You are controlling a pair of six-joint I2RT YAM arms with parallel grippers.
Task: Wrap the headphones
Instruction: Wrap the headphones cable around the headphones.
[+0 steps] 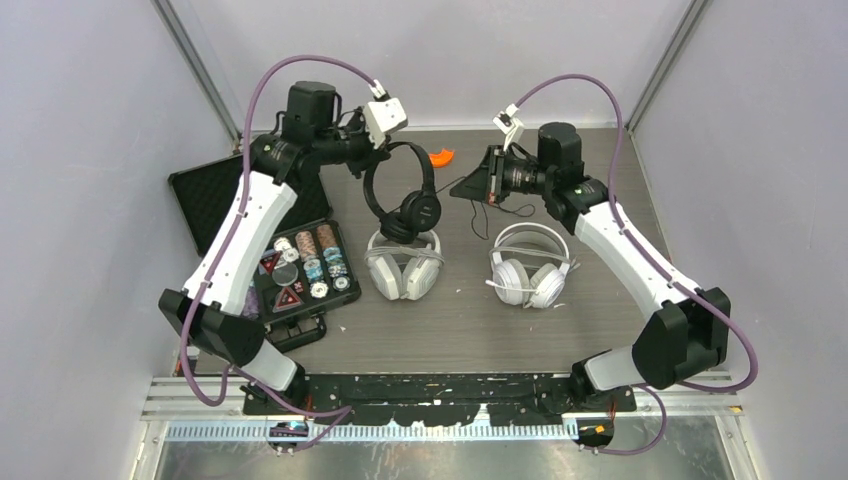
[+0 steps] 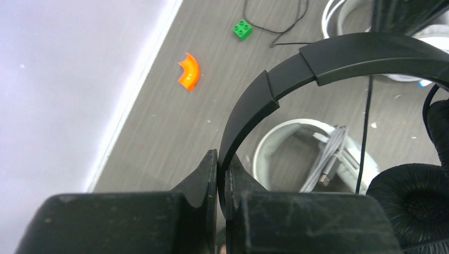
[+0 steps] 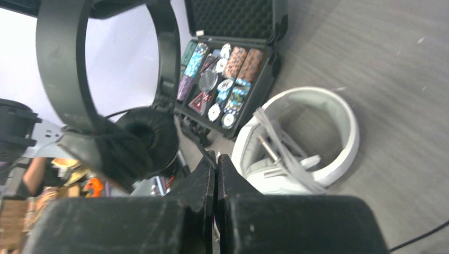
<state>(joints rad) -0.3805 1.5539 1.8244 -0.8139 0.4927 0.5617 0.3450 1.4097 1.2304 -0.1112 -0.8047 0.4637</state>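
the left claw (image 2: pixel 222 165) is clamped on the band of the black headphones (image 2: pixel 339 55), holding them up over the far middle of the table. the right claw (image 3: pixel 216 157), fingers pressed together, sits just right of them. the left white headphones (image 1: pixel 403 265) and the right white headphones (image 1: pixel 528 270) lie nearer.

Left arm (image 1: pixel 245 225): raised from its base, elbow low, reaching far and inward.
Left gripper (image 2: pixel 222 159): fingers clamped on the band of the black headphones (image 2: pixel 344 55).
Right arm (image 1: pixel 625 245): mirrored, bent high, stretched inward toward the left.
Right gripper (image 3: pixel 216 159): fingertips pressed together, facing the left gripper.
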